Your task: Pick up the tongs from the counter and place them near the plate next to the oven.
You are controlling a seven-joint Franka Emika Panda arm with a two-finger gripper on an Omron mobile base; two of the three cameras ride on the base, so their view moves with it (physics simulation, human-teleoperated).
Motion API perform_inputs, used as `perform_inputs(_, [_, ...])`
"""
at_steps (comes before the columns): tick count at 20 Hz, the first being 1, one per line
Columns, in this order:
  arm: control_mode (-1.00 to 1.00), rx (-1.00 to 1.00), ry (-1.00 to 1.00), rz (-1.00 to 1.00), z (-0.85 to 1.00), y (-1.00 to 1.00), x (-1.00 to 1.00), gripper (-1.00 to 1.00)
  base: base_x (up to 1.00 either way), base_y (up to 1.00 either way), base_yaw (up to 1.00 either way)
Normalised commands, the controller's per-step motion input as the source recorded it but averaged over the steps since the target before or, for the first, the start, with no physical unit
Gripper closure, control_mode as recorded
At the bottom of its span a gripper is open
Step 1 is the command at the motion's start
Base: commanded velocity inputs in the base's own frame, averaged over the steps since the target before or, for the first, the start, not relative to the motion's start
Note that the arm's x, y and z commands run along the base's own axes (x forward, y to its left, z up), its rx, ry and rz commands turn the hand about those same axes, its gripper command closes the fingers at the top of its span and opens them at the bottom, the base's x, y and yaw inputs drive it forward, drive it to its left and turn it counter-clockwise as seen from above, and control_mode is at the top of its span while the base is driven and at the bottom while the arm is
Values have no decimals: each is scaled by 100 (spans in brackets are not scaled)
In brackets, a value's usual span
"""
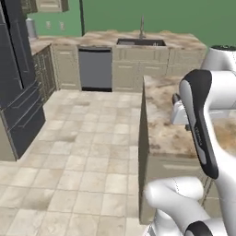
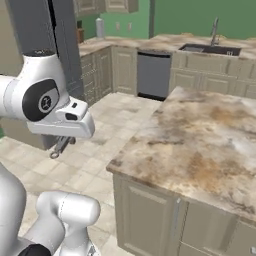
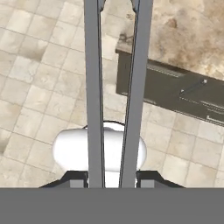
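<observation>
My fingers [image 3: 112,179] clamp the tongs [image 3: 114,87], whose two arms run straight out ahead of them, over floor beside the counter [image 3: 192,30]. I should carry them level and slowly so they don't slip. Plate and oven are out of sight.

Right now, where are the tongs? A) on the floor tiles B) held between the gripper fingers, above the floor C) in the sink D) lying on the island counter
B: in the hand view the tongs run up from between the gripper fingertips, with floor tiles behind them; the counter lies off to the side.
</observation>
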Motion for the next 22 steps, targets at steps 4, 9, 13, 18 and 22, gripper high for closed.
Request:
perform_inputs(4, [100,0,0,0,0,0,0,100,-59,42,68])
perform_inputs(9, [100,0,0,0,0,0,0,100,-5,9,95])
perform_inputs(13, [100,0,0,0,0,0,0,100,0,6,94])
perform_inputs(18, [100,0,0,0,0,0,0,100,9,1,81])
perform_inputs(22, [100,0,0,0,0,0,0,100,0,0,71])
